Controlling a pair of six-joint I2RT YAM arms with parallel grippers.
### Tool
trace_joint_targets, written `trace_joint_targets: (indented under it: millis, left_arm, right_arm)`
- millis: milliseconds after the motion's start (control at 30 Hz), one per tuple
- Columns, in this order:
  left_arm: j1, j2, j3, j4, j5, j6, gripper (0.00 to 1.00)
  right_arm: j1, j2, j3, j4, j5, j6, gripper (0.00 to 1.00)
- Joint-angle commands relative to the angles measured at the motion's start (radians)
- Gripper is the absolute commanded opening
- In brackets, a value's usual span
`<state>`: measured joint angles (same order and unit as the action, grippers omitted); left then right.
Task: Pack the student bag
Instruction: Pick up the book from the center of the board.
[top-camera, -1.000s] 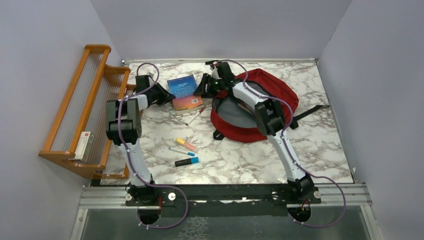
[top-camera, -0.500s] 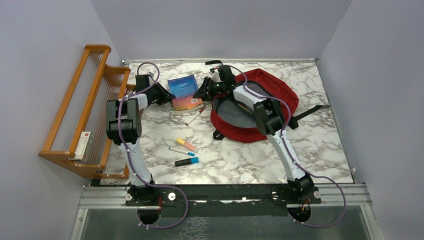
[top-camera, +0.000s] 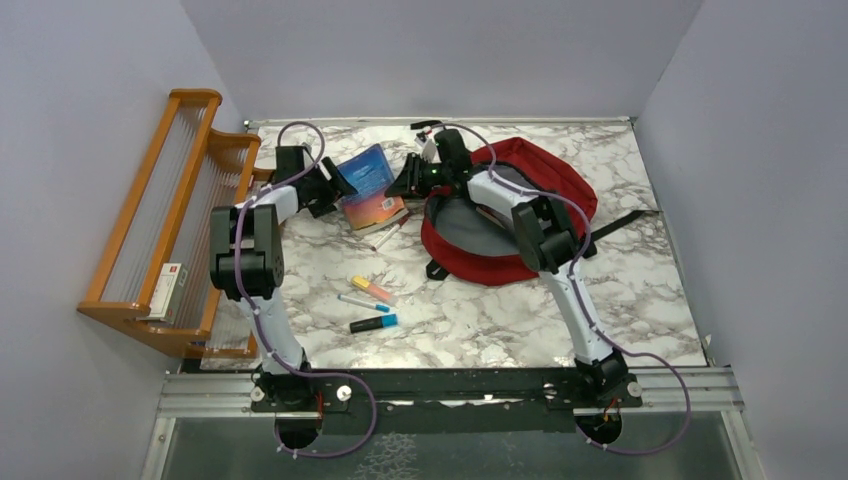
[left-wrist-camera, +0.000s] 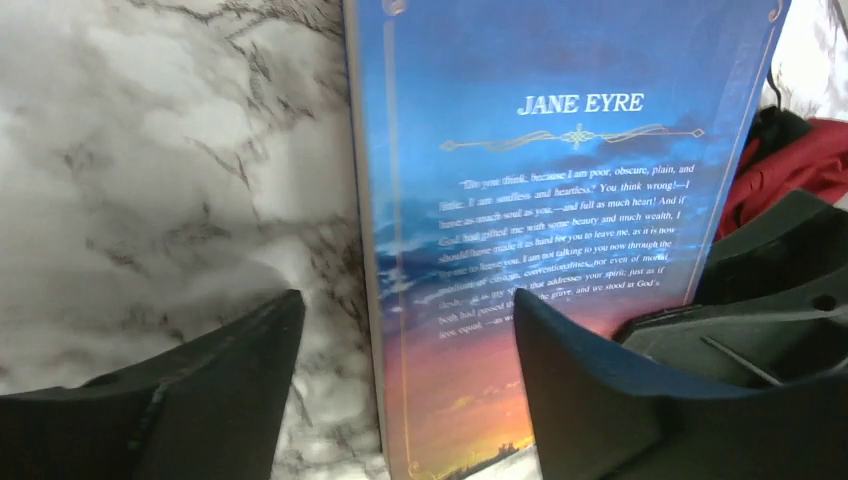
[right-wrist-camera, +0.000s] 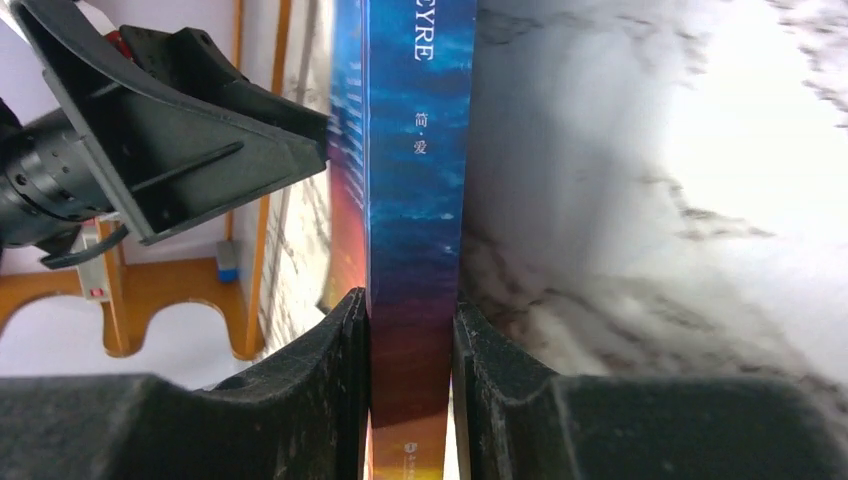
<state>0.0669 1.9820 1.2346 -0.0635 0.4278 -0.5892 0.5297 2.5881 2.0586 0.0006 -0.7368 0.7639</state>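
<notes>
From high at six o'clock the top camera overlooks the table (top-camera: 480, 320), while both wrist cameras closely face one book (top-camera: 368, 172) from opposite sides.

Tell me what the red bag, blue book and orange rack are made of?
The red bag looks like soft matte cloth; it sags and creases. The blue book is paper with a glossy-looking printed cover. The orange rack seems varnished wood, smooth and shiny.
</notes>
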Motion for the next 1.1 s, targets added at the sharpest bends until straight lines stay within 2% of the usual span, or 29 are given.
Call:
trace_joint_targets:
  millis: [0, 100, 300, 500, 633, 700, 833, 900, 1067]
  left_arm:
    - [-0.009, -0.197, -0.017, -0.127, -0.155, 0.065, 0.85]
    - [-0.010, -0.342, -0.055, -0.109, -0.214, 0.059, 0.98]
    - [-0.010, -0.563, -0.049, -0.114, -0.233, 0.151, 0.99]
    - [-0.010, -0.622, -0.043, -0.026, -0.011, 0.191, 0.99]
    - [-0.031, -0.637, -0.046, 0.083, 0.152, 0.196, 0.99]
    - [-0.063, -0.625, -0.010, 0.079, 0.190, 0.237, 0.99]
    - [-0.256, -0.615, 0.065, -0.014, 0.127, 0.466, 0.99]
    - [-0.336, -0.611, 0.082, -0.040, 0.112, 0.516, 0.99]
    - [-0.409, -0.625, 0.053, -0.043, 0.275, 0.582, 0.99]
  right_arm:
    - [0.021, -0.215, -0.047, 0.124, 0.029, -0.129, 0.01]
    - [0.013, -0.289, -0.064, 0.133, 0.056, -0.158, 0.01]
    - [-0.007, -0.442, -0.107, 0.113, 0.116, -0.234, 0.01]
    - [-0.049, -0.628, -0.216, 0.082, 0.136, -0.353, 0.01]
    - [-0.087, -0.800, -0.304, -0.016, 0.187, -0.492, 0.01]
    - [-0.097, -0.885, -0.353, -0.099, 0.225, -0.574, 0.00]
    - [-0.100, -1.045, -0.464, -0.215, 0.335, -0.707, 0.01]
    - [-0.100, -1.121, -0.527, -0.255, 0.368, -0.749, 0.01]
    - [-0.100, -1.266, -0.630, -0.373, 0.314, -0.832, 0.01]
